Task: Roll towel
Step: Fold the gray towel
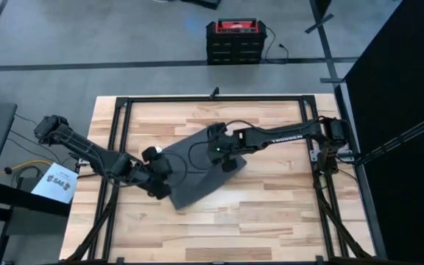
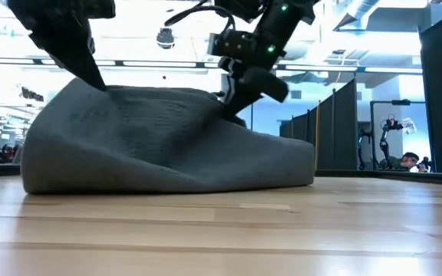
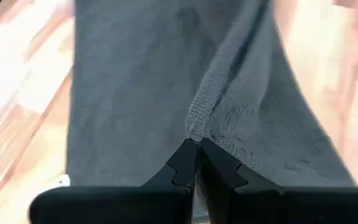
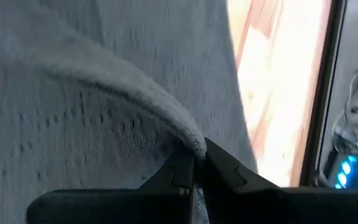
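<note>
The dark grey towel lies mid-table, humped up — pinched edges lifted between both pairs of jaws.

This is a robotics lab or open industrial workspace. A pale butcher-block wooden table with a black metal frame stands on grey concrete floor. Beyond it are dark partition panels, exposed ceiling ducts, another robot arm and a red-and-black toolbox.
</note>
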Tool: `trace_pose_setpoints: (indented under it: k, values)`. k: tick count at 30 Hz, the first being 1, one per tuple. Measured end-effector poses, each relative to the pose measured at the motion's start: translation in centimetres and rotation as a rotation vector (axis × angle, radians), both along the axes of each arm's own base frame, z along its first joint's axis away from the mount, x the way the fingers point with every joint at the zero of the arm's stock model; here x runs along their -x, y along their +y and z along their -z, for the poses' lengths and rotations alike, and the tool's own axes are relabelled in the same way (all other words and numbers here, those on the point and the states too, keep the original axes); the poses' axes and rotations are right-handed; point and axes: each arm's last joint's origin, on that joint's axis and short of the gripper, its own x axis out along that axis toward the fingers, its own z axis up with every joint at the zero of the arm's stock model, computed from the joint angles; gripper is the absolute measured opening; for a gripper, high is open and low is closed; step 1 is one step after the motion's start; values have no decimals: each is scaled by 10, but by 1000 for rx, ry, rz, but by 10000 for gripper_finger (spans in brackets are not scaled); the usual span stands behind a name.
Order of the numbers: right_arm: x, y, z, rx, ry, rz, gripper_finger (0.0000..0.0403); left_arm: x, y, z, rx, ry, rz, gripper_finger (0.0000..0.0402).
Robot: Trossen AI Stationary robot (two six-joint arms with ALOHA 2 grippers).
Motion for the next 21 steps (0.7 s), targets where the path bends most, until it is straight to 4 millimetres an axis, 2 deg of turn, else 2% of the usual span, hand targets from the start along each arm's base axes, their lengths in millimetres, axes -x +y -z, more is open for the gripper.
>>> trace_pose_setpoints:
  k: [5, 8, 15, 21]
  values:
    - [-1, -22, -2, 3, -41, 53, 5, 3, 5, 3, 17, 44, -46, 3]
    - [-4, -32, 5, -19, -42, 62, 5, 7, 7, 4, 24, 75, -91, 3]
    - [-17, -38, 31, -36, -35, 62, 5, 6, 18, 8, -22, 112, -156, 3]
    - [-22, -50, 28, -43, -124, 97, 5, -1, 29, 24, -63, 243, -211, 3]
